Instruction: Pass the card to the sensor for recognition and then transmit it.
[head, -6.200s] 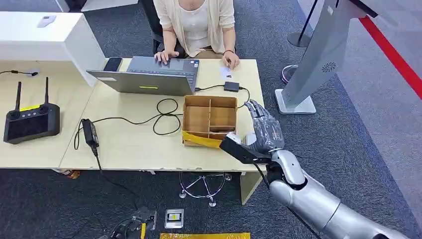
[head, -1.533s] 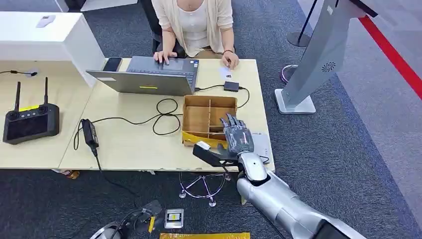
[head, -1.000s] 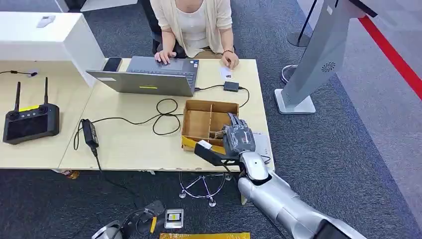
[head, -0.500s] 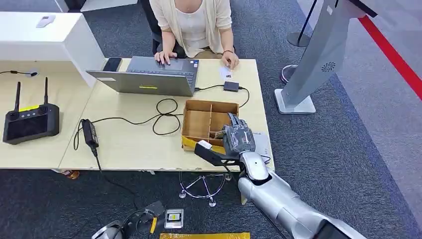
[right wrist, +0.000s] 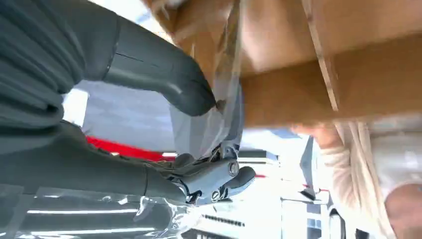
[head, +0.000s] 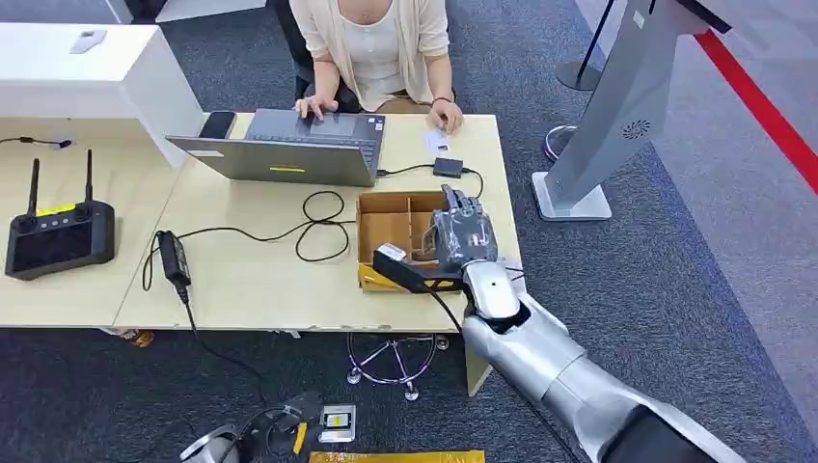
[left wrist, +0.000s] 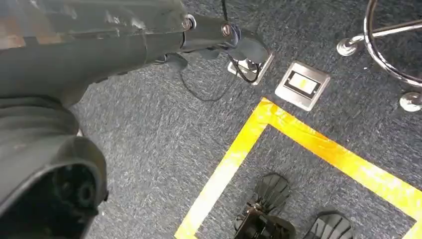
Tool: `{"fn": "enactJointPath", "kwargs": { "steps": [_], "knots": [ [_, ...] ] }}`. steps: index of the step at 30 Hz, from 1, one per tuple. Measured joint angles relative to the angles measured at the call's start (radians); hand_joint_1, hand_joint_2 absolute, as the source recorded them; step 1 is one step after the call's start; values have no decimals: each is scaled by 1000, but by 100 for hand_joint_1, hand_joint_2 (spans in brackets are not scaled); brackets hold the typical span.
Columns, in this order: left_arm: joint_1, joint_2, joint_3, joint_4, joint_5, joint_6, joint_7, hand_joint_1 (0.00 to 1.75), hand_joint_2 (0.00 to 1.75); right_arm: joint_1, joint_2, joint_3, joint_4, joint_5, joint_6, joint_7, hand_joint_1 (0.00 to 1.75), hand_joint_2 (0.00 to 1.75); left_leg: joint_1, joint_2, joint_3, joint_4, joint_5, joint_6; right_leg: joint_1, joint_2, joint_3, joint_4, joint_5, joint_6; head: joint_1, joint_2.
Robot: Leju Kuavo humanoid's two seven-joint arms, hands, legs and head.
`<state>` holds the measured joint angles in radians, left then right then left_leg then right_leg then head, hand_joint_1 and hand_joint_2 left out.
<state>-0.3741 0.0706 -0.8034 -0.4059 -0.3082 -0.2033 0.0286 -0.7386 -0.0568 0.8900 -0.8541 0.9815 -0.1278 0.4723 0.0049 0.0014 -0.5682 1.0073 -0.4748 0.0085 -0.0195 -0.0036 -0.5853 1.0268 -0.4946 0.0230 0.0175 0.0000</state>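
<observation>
Right hand (head: 461, 234) at the divided cardboard box (head: 397, 226)

Its thumb and fingers pinched a clear plastic sleeve (right wrist: 219, 130) at the box's right side; the left hand was wide open.

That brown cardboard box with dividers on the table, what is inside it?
The brown cardboard divided box shows bare compartments on its left. The robot's right hand reaches into the right side, its fingers pinching a clear plastic sleeve; anything beneath is hidden.
</observation>
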Motion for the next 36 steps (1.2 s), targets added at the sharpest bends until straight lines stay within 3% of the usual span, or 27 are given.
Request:
{"fn": "enactJointPath", "kwargs": {
  "steps": [11, 16, 24, 36],
  "knots": [
    [-6, -3, -21, 0, 5, -10, -8, 0, 0, -165, -43, 10, -85, -22, 124, 89, 175, 175, 0, 0, 0, 0, 0, 0, 0, 0, 0, 0, 0, 0, 0, 0],
    [-9, -9, -26, 0, 2, -13, -8, 0, 0, -199, -56, 9, -78, -87, 109, 108, 175, 175, 0, 0, 0, 0, 0, 0, 0, 0, 0, 0, 0, 0, 0, 0],
    [-20, -29, -33, 2, 23, -29, -21, 0, 0, -224, -58, 9, 8, -143, 24, 112, 175, 175, 0, 0, 0, 0, 0, 0, 0, 0, 0, 0, 0, 0, 0, 0],
    [-34, -57, -46, 9, 7, -44, -21, 0, 0, -231, -60, 10, 56, -135, 40, 151, 175, 175, 0, 0, -1, 0, 0, 0, 0, 0, 0, 0, 0, 0, 0, 0]
  ]
}}
